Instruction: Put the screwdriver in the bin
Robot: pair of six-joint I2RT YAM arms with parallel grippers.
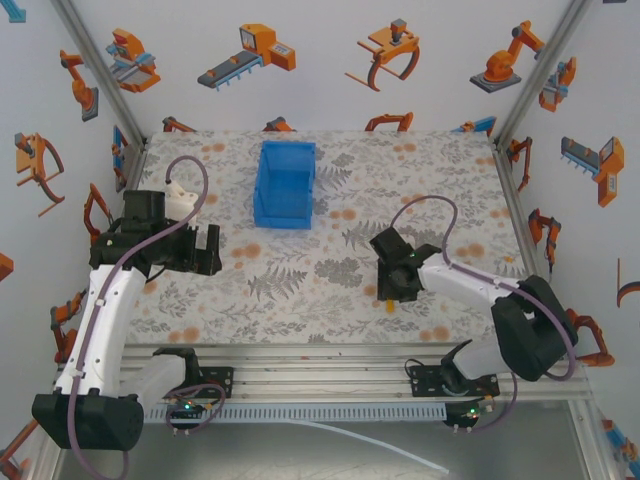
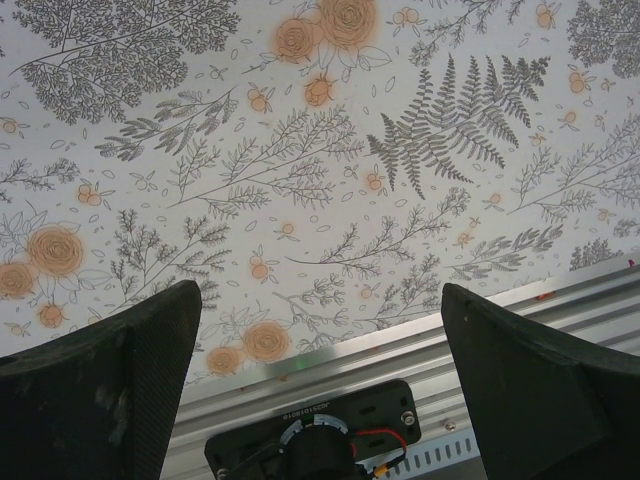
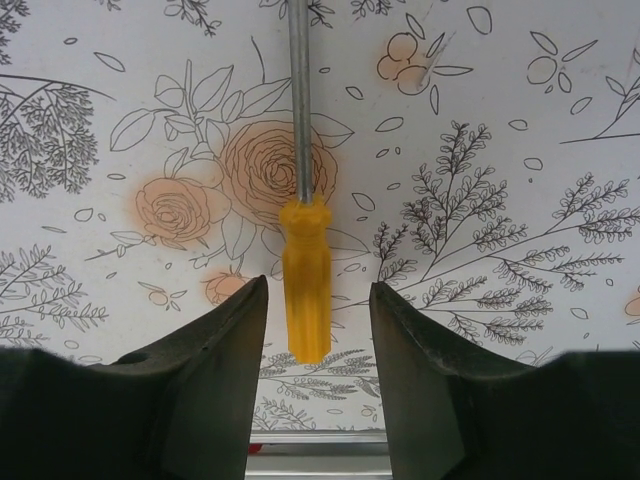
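Observation:
The screwdriver [image 3: 305,270] lies on the floral table, its orange-yellow handle toward the camera and its thin metal shaft running away. My right gripper [image 3: 318,290] is open and straddles the end of the handle, with a gap on each side. In the top view the handle tip of the screwdriver [image 1: 388,303] pokes out under the right gripper [image 1: 396,283], right of centre near the front. The blue bin [image 1: 285,185] stands upright at the back centre-left. My left gripper [image 1: 206,250] hangs open over the left side, holding nothing; its fingers [image 2: 100,380] frame bare tablecloth.
The aluminium rail [image 1: 320,360] with the arm bases runs along the near table edge, and the rail [image 2: 400,345] shows under the left gripper. Frame posts [image 1: 100,70] and printed walls close in the sides. Open tablecloth [image 1: 300,270] lies between the bin and the screwdriver.

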